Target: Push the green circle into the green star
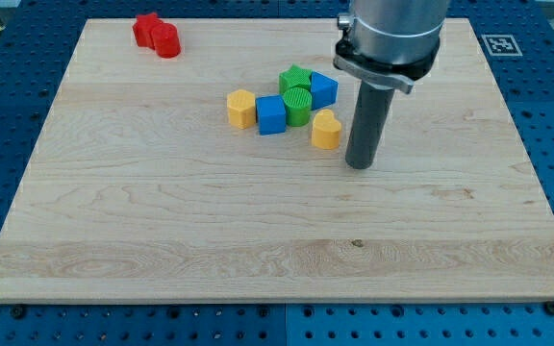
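The green circle (299,106) sits in a tight cluster near the board's middle top, touching the green star (294,80) just above it. A blue block (323,89) is to their right and another blue block (270,114) to their left. A yellow block (241,108) lies at the cluster's left end and a yellow heart-like block (326,129) at its lower right. My tip (359,164) rests on the board just right of and below the yellow heart block, apart from the green circle.
Two red blocks (156,34) sit together at the board's top left. The wooden board (162,221) lies on a blue perforated table. A fiducial tag (499,43) sits at the top right corner.
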